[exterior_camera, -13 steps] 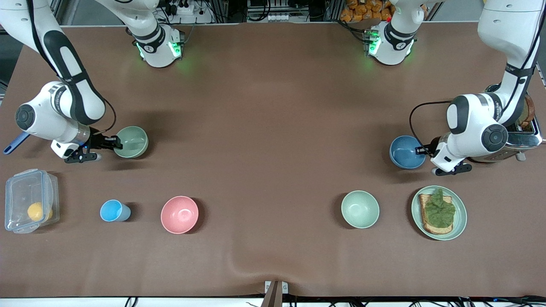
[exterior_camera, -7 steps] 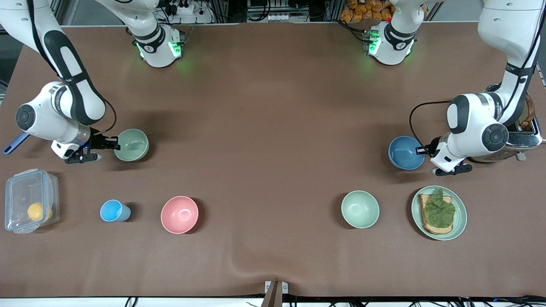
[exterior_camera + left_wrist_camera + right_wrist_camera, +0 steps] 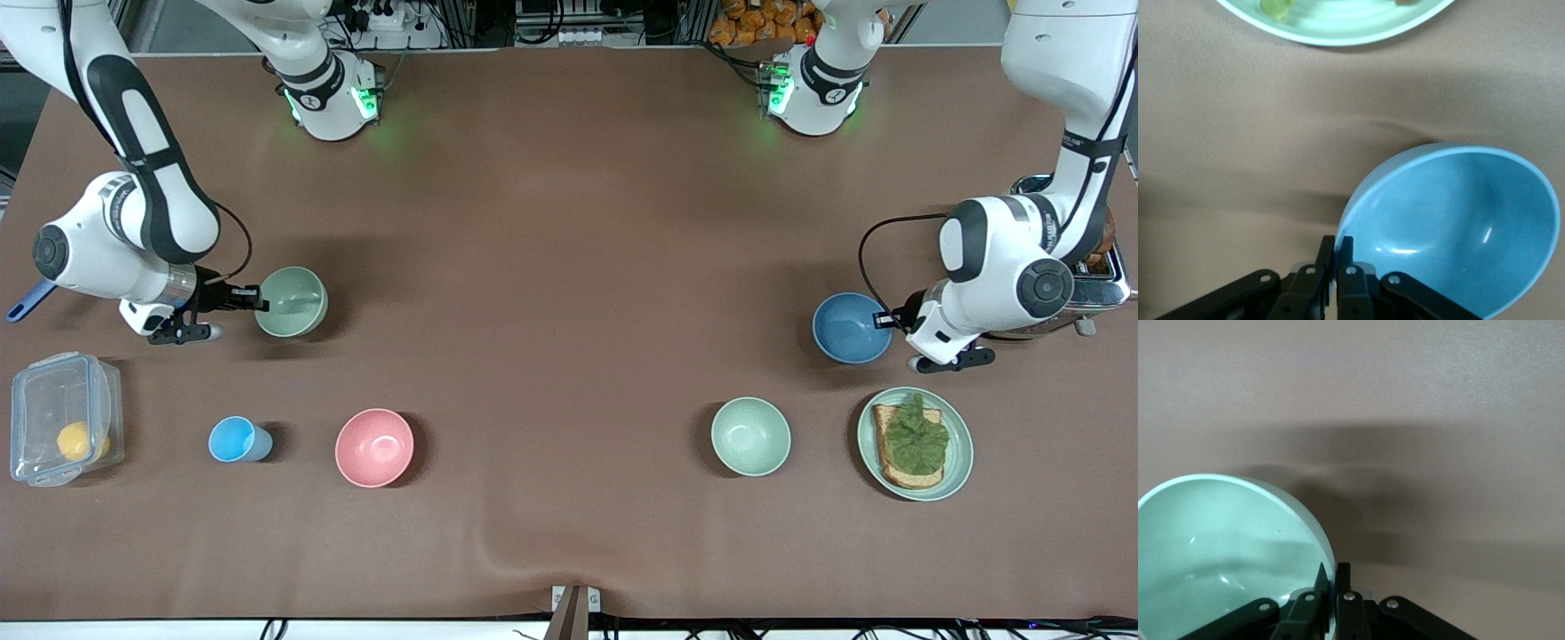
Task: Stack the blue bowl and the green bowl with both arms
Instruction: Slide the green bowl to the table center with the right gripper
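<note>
- Left wrist view: the left gripper (image 3: 1336, 248) has its two black fingers pinched together on the rim of the round matte medium-blue bowl (image 3: 1458, 230), one finger inside the wall and one outside.
- In the same view the blue bowl sits tilted over the brown tablecloth (image 3: 1238, 133), and the edge of the flat mint-green plate (image 3: 1338, 27) shows farther off.
- Right wrist view: the right gripper (image 3: 1329, 577) is clamped the same way on the rim of the round matte sage-green bowl (image 3: 1218, 547), fingers closed across the wall.
- Front view: the left gripper (image 3: 885, 318) holds the blue bowl (image 3: 849, 329) at the left arm's end of the table, just beside a shiny metal toaster (image 3: 1089, 289).
- The mint-green plate (image 3: 958, 444), carrying toast and lettuce, lies nearer the front camera than the blue bowl, with a paler mint-green bowl (image 3: 750, 436) beside it toward the table's middle.
- The right gripper (image 3: 258, 303) holds the sage-green bowl (image 3: 293, 302) at the right arm's end of the table, well apart from the blue bowl.
- Nearer the camera than the green bowl stand a round pink bowl (image 3: 374, 447), a small light-blue cup (image 3: 236, 439) and a clear lidded plastic box (image 3: 62, 418) with something yellow inside.
</note>
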